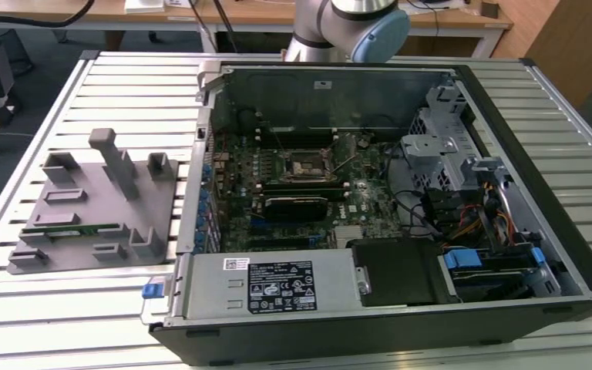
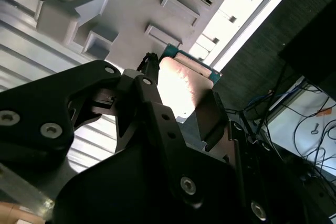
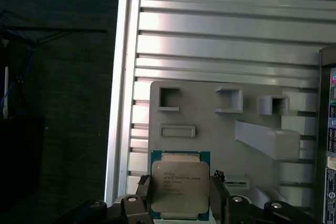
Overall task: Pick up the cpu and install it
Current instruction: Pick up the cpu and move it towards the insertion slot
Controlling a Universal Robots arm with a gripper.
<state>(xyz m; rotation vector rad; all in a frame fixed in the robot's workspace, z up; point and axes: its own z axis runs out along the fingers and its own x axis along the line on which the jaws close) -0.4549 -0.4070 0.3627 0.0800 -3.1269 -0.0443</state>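
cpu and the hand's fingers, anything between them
Nothing. In the first wrist view the fingers of the hand sit against two opposite edges of the cpu, with no gap or other part in between.

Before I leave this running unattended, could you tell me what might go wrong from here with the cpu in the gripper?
1. The gripper clamps the cpu by two opposite edges only, so a slip could tilt or drop it.
2. The socket lies low inside the open case, with cables beside the board. The arm might bump a wall or snag on the way in.
3. A tilted chip would probably seat badly in the socket.
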